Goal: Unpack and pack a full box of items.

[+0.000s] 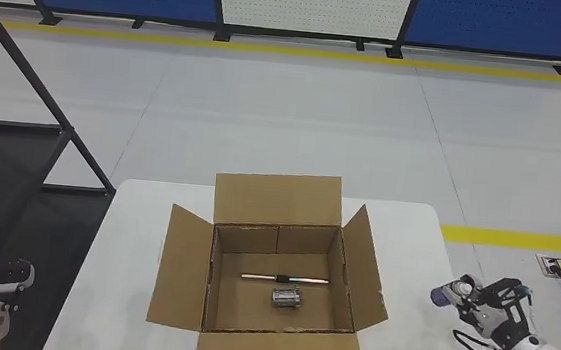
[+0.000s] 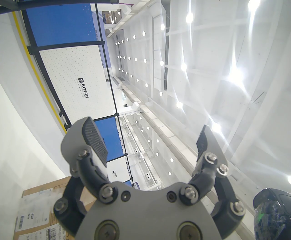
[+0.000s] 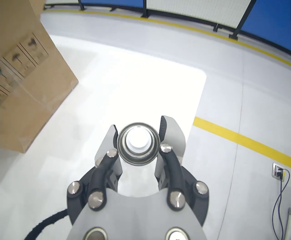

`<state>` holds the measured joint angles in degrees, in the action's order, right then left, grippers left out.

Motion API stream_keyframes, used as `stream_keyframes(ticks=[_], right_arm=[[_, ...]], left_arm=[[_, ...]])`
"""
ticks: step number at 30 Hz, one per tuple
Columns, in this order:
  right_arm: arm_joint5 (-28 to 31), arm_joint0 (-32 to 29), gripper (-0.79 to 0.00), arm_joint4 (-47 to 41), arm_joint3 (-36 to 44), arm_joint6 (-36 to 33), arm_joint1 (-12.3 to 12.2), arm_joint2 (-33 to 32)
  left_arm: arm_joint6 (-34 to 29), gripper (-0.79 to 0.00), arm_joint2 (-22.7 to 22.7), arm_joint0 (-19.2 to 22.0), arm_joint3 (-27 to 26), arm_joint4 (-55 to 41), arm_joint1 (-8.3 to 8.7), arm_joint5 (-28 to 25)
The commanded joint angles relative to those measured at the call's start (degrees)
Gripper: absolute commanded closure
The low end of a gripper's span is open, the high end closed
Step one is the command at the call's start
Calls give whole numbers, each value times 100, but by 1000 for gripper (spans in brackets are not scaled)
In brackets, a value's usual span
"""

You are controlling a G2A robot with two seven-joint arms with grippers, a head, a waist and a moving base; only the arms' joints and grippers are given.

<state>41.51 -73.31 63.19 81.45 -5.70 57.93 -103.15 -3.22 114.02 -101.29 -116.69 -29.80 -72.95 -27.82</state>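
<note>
Open cardboard box (image 1: 279, 197) mid white tabletop (image 1: 133, 252), flaps out. Inside it: a thin rod (image 1: 286, 277) and a small metal cylinder (image 1: 286, 297). Right tool (image 3: 139, 126) clamped on a metal-rimmed can (image 3: 138, 143), apparently near the tabletop's right edge. Left tool (image 2: 147, 138) spread wide, empty, aimed at the ceiling.

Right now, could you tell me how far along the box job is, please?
Not done yet, it seems: the box stands open on the table. In hand: the right gripper is shut on a can near the table's right edge; the left gripper is open, holding nothing. Left: a thin rod and a small metal cylinder lie in the box. Whether the can is going out or in, I cannot tell.
</note>
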Motion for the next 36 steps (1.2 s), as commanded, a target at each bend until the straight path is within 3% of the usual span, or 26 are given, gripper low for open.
stream_keyframes(ticks=[1,6,9,15,20,24,29,36], right_arm=[[-9,-228,0,-89,501,144,-23,-294],[183,-888,0,-584,2246,468,-50,-1014],[280,-1138,0,-647,3430,239,-68,-1260],[145,-1130,0,-608,5263,-571,-111,-872],[181,-197,0,-340,5320,-1121,-171,451],[-329,521,0,-267,5262,-1879,-136,1785],[-836,1444,0,-273,4625,-2381,-11,3107],[-836,1444,0,-273,4625,-2381,-11,3107]], left_arm=[[0,-785,0,0,0,0,0,0],[0,-785,0,0,0,0,0,0],[0,-785,0,0,0,0,0,0],[0,-785,0,0,0,0,0,0],[0,-785,0,0,0,0,0,0],[0,-785,0,0,0,0,0,0],[0,-785,0,0,0,0,0,0],[0,-785,0,0,0,0,0,0]])
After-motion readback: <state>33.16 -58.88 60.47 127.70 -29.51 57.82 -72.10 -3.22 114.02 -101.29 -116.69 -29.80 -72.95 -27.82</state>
